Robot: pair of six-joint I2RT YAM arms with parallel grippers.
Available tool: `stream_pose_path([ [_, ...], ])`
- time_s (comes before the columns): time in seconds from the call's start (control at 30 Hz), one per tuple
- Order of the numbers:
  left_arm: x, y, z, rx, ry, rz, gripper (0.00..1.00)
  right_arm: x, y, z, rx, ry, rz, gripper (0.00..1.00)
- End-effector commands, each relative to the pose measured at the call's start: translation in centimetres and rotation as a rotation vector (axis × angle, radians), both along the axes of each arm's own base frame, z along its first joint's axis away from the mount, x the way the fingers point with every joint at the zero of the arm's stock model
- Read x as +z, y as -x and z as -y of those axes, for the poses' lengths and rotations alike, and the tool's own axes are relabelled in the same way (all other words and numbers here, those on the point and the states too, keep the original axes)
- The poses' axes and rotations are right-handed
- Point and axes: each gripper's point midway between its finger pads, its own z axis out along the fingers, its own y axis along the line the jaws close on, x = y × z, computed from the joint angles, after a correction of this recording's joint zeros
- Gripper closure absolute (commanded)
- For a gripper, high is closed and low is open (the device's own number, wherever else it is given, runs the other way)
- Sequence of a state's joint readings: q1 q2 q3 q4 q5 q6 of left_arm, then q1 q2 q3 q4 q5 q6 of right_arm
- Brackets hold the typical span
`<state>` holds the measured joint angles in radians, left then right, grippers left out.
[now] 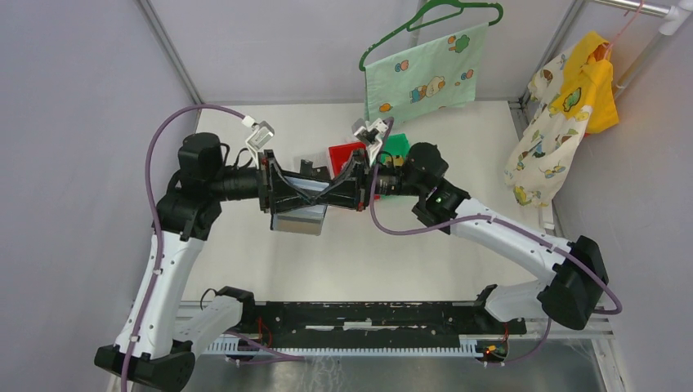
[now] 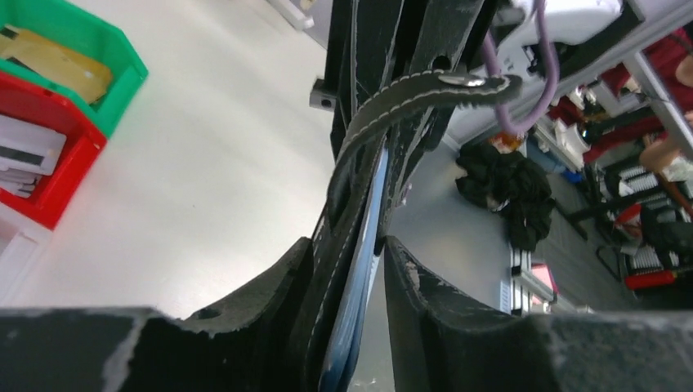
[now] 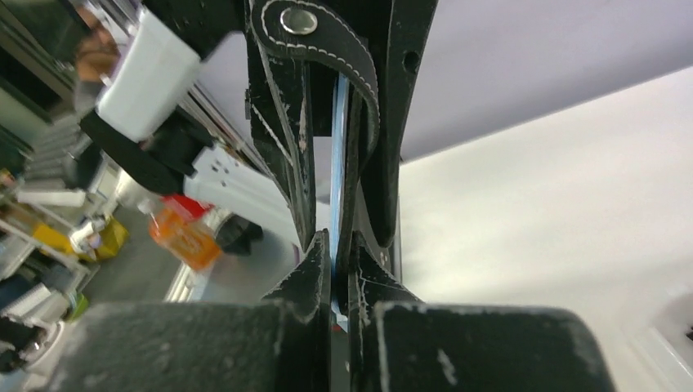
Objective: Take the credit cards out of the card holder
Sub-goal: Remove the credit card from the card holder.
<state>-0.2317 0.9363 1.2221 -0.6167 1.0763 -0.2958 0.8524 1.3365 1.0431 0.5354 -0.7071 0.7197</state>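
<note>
The black card holder (image 1: 315, 189) hangs in the air between my two grippers, above the middle of the table. Its snap tab (image 3: 298, 20) and grey-blue lining (image 2: 359, 278) show edge-on. My right gripper (image 3: 339, 237) is shut on the holder's thin edge (image 3: 347, 163). My left gripper (image 2: 349, 245) stands open around the other end: its left finger lies against the leather, and a narrow gap shows at the right finger. A tan-gold credit card (image 2: 53, 61) lies in the green bin (image 2: 122, 77). Whitish credit cards (image 2: 24, 151) lie in the red bin (image 2: 69, 175).
A clear bin (image 1: 298, 219) sits on the table next to the red bin. The red bin (image 1: 343, 153) and green bin (image 1: 398, 147) stand just behind the grippers. A green cloth on a hanger (image 1: 425, 77) hangs at the back, and yellow clothes (image 1: 572, 106) hang at the right.
</note>
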Motion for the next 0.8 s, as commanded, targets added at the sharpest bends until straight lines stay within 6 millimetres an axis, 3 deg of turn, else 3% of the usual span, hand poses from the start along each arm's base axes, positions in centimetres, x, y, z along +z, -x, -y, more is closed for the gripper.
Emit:
stream_pose_path([
  [0.0,-1.6,2.4,-0.3,-0.148,-0.057,0.086,0.6,-1.8,0.4,0.0,0.08,0.197,0.143,1.0],
  [0.17,-2.1,3.6,-0.4,-0.237,-0.066,0.06,0.66,-3.0,0.0,0.0,0.095,0.294,0.199,1.0],
  [0.43,-1.7,4.7,-0.6,-0.276,-0.064,0.097,0.73,-3.2,-0.5,0.4,0.094,0.362,0.269,1.0],
  [0.63,-1.6,4.1,-0.6,-0.26,-0.08,0.111,0.81,-2.5,-0.7,0.6,0.098,0.383,0.306,1.0],
  [0.77,-0.8,3.9,-0.5,-0.255,-0.061,0.115,0.76,-2.5,-0.7,0.7,0.099,0.388,0.311,1.0],
])
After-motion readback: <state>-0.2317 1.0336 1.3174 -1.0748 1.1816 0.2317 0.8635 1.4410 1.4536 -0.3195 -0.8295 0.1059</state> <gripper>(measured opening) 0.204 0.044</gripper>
